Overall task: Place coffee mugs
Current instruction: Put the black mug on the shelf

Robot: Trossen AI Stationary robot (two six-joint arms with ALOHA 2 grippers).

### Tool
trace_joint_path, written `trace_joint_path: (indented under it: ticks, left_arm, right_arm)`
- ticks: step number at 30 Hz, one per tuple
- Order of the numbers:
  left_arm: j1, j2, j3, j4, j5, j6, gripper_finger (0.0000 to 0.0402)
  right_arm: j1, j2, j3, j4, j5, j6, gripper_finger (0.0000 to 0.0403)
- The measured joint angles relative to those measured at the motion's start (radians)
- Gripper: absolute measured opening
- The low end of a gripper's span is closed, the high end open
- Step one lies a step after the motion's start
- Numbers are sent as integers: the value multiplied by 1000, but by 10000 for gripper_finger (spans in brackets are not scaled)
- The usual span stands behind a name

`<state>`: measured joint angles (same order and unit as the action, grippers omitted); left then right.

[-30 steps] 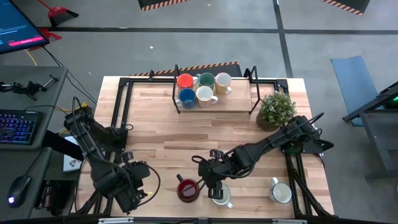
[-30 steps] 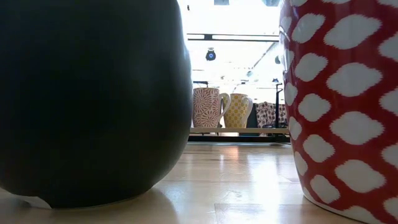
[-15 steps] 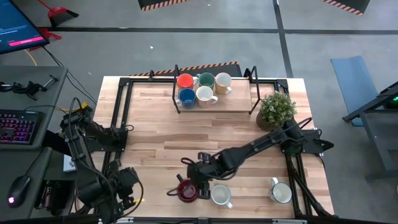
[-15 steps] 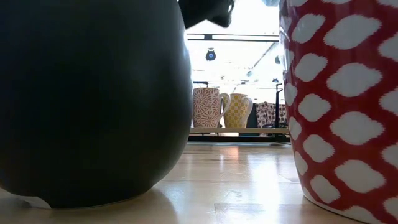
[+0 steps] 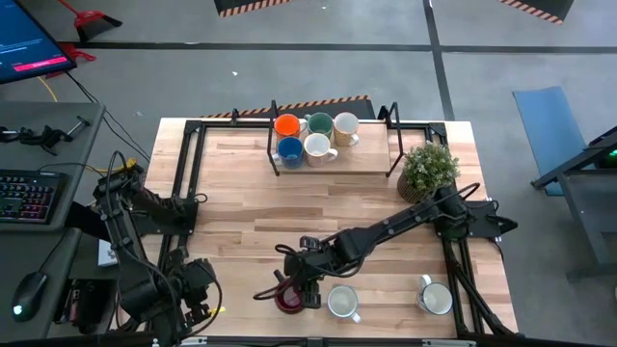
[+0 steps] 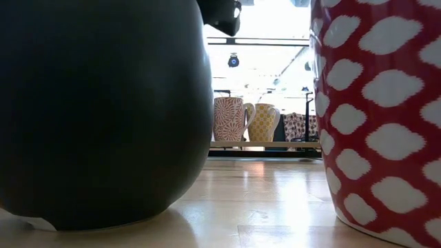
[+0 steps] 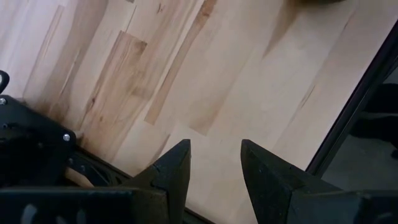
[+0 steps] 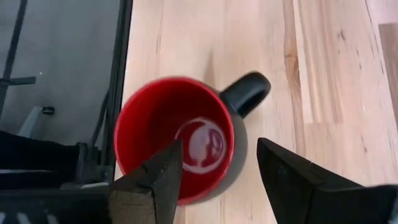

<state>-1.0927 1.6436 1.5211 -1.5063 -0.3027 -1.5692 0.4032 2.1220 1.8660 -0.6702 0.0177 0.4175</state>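
Eight mugs are all in sight from above. One dark mug with a red inside [image 5: 288,297] stands upright near the table's [image 5: 241,222] front edge, its dark handle clear in the right wrist view [image 8: 174,149]. The right gripper [image 5: 297,285] hangs over it with fingers spread wide, one finger [image 8: 152,180] over the rim and the other [image 8: 298,180] outside by the handle; nothing is gripped. Whether a finger touches the rim cannot be told.

Just beside that mug, toward the right, stands a white mug [image 5: 341,303], and farther right a grey-white mug [image 5: 435,298], both upright at the front edge. Five more stand close together on a tray [image 5: 362,159] at the table's far side: an orange mug [image 5: 286,125], a green mug [image 5: 319,124] and a cream mug [image 5: 345,126] in the back row, a blue mug [image 5: 290,149] and a second white mug [image 5: 317,147] in front.

A potted plant [image 5: 428,170] sits at the tray's right end, near the right arm's base.

The left gripper [image 5: 193,289] waits at the front left corner, off the mugs, its fingers [image 7: 174,171] parted over bare wood and holding nothing.

The low view is filled by a dark rounded body [image 6: 103,110] and a red-and-white patterned mug [image 6: 379,117], with patterned mugs far behind.
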Motion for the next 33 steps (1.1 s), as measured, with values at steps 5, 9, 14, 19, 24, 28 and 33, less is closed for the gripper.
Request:
trace_joint_path:
  ticks: [5, 9, 14, 19, 24, 28, 33]
  left_arm:
    - [0, 0, 0, 2, -2, 0, 131]
    - [0, 0, 0, 3, -2, 0, 131]
    - [0, 0, 0, 4, -2, 0, 131]
    - [0, 0, 0, 8, -2, 0, 131]
    - [0, 0, 0, 9, -1, -1, 131]
    - [0, 0, 0, 8, -1, -1, 131]
    - [0, 0, 0, 9, -1, -5, 131]
  right_arm:
    - [-1, 49, 0, 20, -8, 0, 185]
    - [-4, 66, 0, 36, -26, 0, 185]
    - [-11, 66, 0, 62, -26, -23, 185]
    - [-18, 72, 0, 72, -26, -42, 185]
    - [-28, 86, 0, 72, -40, -43, 185]
    - [-38, 96, 0, 90, -55, -44, 185]
    - [-53, 106, 0, 105, -98, -56, 185]
